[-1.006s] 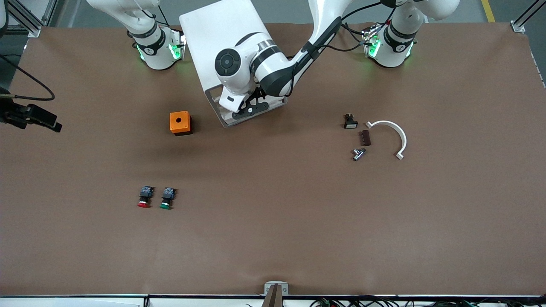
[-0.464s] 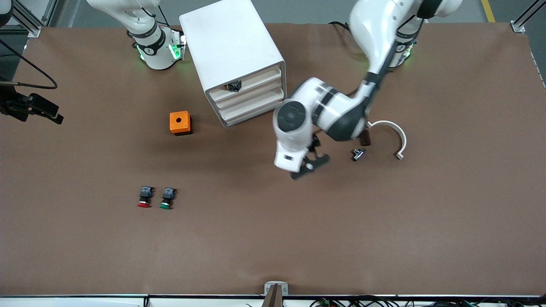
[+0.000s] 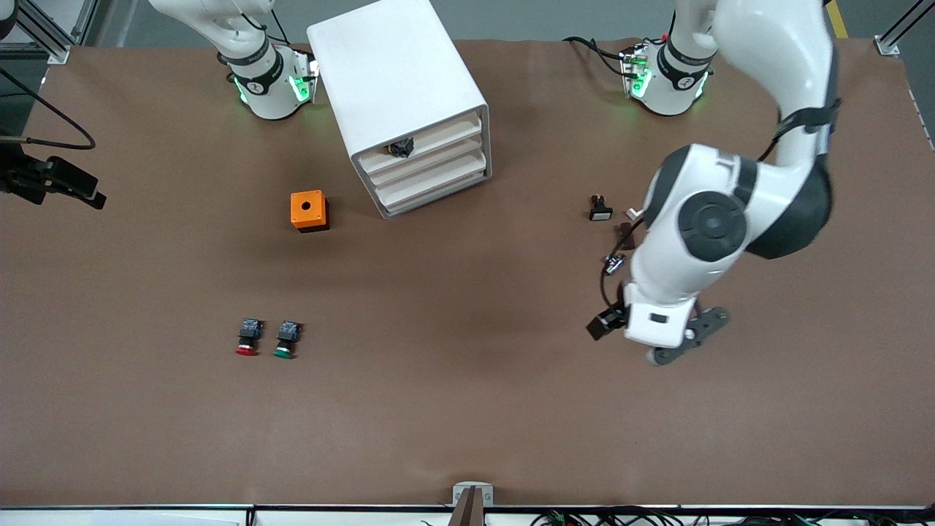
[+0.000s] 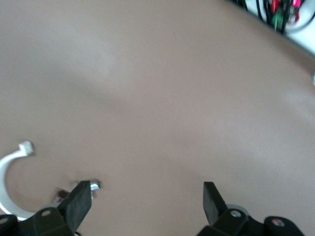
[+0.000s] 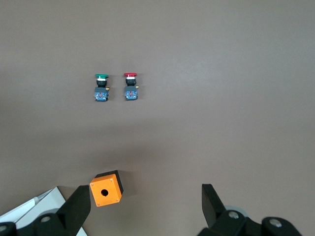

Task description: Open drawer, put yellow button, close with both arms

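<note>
The white cabinet point(image 3: 398, 80) stands between the arms' bases. Its top drawer point(image 3: 427, 140) is a little open, with a small dark thing point(image 3: 399, 148) in the gap; no yellow cap shows, so I cannot tell if it is the yellow button. My left gripper point(image 3: 687, 342) is open and empty over bare table toward the left arm's end; in the left wrist view point(image 4: 146, 196) only brown table lies between its fingers. My right gripper point(image 5: 145, 199) is open and empty, high over the table beside an orange box.
The orange box point(image 3: 308, 210) point(image 5: 106, 188) sits beside the cabinet, toward the right arm's end. The red-capped button point(image 3: 247, 340) and green-capped button point(image 3: 286, 340) lie nearer the front camera. A small black switch point(image 3: 600, 209), a metal part point(image 3: 612, 264) point(image 4: 93, 186) and a white curved piece point(image 4: 7, 187) lie by the left arm.
My left arm has swung away from the cabinet's front to the left arm's end of the table, uncovering the drawers. The right arm has hardly moved.
</note>
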Tool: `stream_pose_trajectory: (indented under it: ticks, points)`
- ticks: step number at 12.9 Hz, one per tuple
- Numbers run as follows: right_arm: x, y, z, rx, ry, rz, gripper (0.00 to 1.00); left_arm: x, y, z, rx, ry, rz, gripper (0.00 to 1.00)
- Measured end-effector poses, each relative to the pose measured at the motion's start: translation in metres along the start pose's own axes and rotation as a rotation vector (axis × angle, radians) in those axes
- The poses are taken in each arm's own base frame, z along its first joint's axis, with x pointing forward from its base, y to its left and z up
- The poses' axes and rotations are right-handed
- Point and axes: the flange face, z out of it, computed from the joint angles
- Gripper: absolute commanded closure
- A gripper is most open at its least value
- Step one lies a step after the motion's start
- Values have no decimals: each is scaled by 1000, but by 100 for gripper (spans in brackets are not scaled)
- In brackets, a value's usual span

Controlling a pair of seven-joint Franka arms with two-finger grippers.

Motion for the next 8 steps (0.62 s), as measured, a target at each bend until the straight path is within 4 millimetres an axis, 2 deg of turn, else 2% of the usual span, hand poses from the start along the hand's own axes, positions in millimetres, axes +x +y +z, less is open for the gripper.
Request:
stream_pose_trajectory:
  ticks: [4,8]
  points:
    - [1,-3,-17,-3,35,-6,0,55,-73,-51,4,5,26,0]
    - [9,-4,-18,-4,40,-5,0,77,-132,-98,28,7,102,0]
